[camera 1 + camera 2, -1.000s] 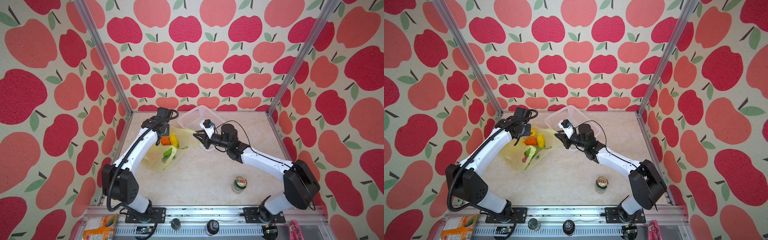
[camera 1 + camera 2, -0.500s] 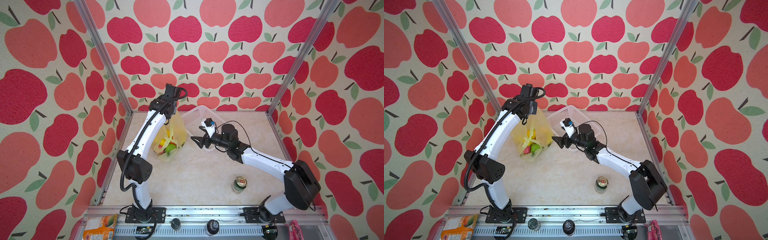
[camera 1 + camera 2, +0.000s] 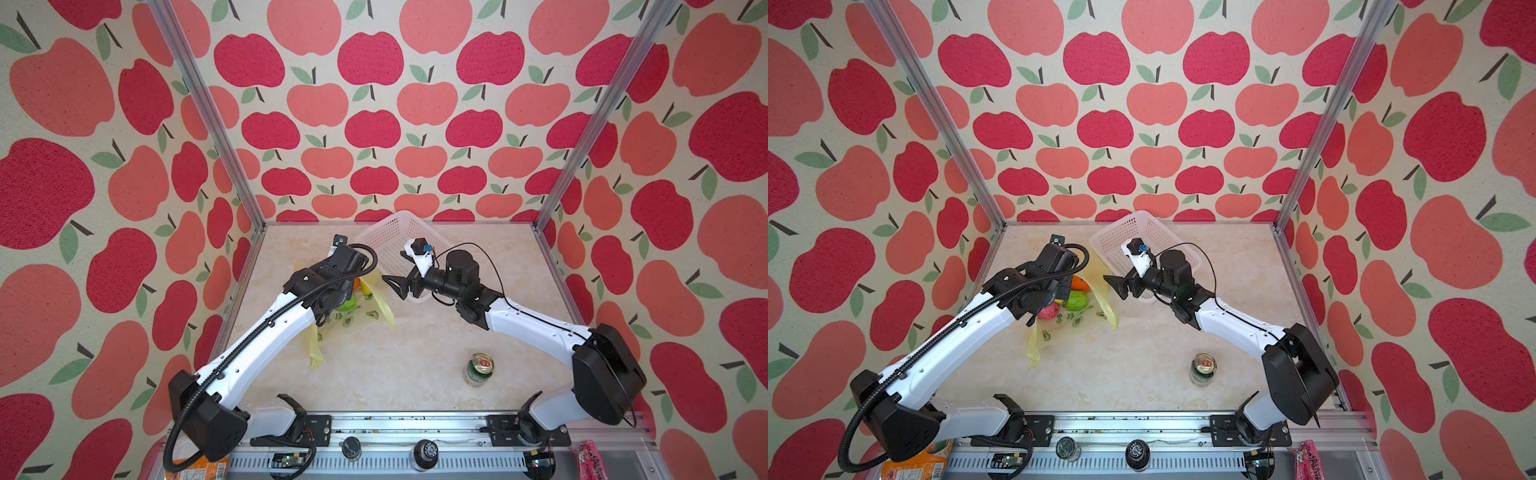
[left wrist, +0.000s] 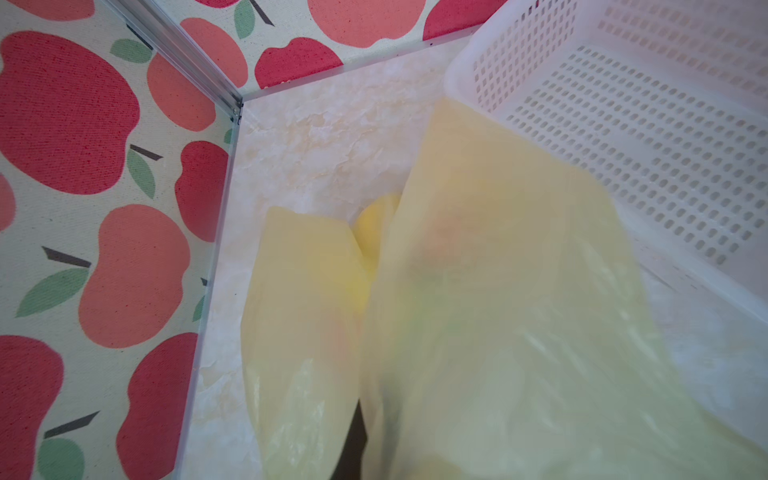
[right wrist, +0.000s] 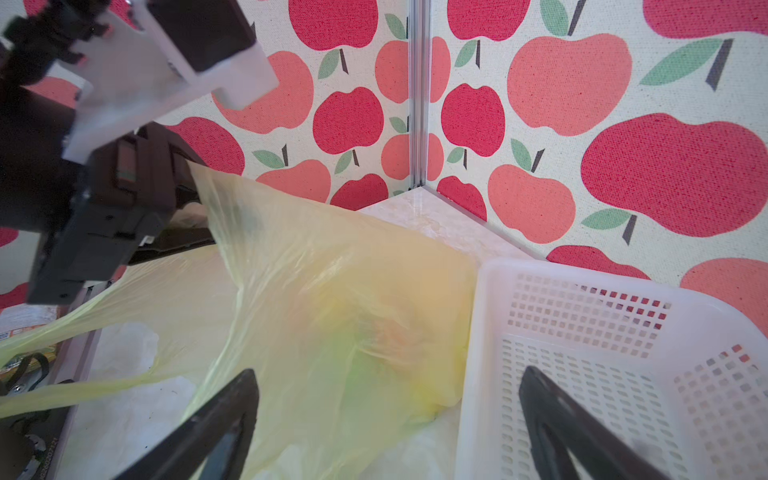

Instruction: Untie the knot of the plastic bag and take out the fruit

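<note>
Bag [image 5: 332, 291] in left jaws, beside right jaws

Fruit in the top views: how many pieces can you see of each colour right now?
orange fruit: 1
green fruit: 1
pink fruit: 1
yellow fruit: 1
Total: 4 showing; the left arm and plastic bag may hide more.

Counter [image 3: 395, 382]: pale marbled top, level. Items on it:
- yellow plastic bag [image 3: 357, 320], left-centre, held up in left jaws, beside basket wall
- white mesh basket [image 3: 388, 237], rear centre
- green drink can [image 3: 478, 370], upright, front right, well apart from both
</note>
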Robot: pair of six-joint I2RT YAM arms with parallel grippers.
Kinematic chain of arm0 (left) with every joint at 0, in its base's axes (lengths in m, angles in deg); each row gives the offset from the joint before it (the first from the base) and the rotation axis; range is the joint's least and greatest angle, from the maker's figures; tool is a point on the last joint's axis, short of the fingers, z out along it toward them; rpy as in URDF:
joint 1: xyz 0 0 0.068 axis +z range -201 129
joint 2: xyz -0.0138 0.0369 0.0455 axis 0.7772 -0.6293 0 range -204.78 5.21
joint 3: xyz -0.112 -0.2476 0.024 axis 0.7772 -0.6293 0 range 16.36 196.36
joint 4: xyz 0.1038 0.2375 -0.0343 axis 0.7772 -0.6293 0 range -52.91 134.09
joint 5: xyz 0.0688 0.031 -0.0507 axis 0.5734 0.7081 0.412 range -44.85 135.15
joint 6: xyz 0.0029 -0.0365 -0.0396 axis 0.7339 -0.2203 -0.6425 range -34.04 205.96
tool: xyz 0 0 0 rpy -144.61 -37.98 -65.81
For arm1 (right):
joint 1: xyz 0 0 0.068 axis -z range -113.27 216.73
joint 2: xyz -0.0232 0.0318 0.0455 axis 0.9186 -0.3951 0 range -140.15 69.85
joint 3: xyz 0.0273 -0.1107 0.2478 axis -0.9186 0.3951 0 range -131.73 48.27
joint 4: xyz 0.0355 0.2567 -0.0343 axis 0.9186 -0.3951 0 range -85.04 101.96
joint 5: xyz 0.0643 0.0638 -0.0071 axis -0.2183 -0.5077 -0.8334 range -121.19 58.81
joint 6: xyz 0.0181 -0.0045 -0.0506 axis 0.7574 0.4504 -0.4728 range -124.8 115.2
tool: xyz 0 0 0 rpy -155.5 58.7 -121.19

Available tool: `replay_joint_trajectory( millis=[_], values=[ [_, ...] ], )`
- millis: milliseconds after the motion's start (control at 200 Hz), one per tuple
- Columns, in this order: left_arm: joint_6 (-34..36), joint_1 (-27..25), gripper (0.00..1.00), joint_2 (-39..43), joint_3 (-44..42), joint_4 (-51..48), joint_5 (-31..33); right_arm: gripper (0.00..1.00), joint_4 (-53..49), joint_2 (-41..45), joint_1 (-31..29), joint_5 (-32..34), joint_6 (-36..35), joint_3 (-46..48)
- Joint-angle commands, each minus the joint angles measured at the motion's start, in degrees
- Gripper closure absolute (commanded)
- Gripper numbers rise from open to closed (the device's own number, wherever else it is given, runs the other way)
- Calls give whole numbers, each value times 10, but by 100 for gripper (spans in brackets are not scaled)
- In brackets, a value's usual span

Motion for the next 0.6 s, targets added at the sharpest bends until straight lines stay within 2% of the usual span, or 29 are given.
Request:
replay_joint_trajectory(
  millis=[0,185,305,450,595],
  values=[
    [-23,-8,100,29,-51,38,-60,1,16,9,2,-39,8,-4],
    [2,-34,100,70,-126,106,-113,1,-17,14,-8,-72,-2,-15],
    [-3,-33,100,77,-145,111,-105,1,-46,11,-24,-89,-42,-22],
    [-8,-29,100,68,-124,105,-95,1,-111,-14,-44,-94,-86,-63],
    [-2,-29,100,54,-97,98,-97,1,-142,-50,-64,-36,-110,-101]
  ],
)
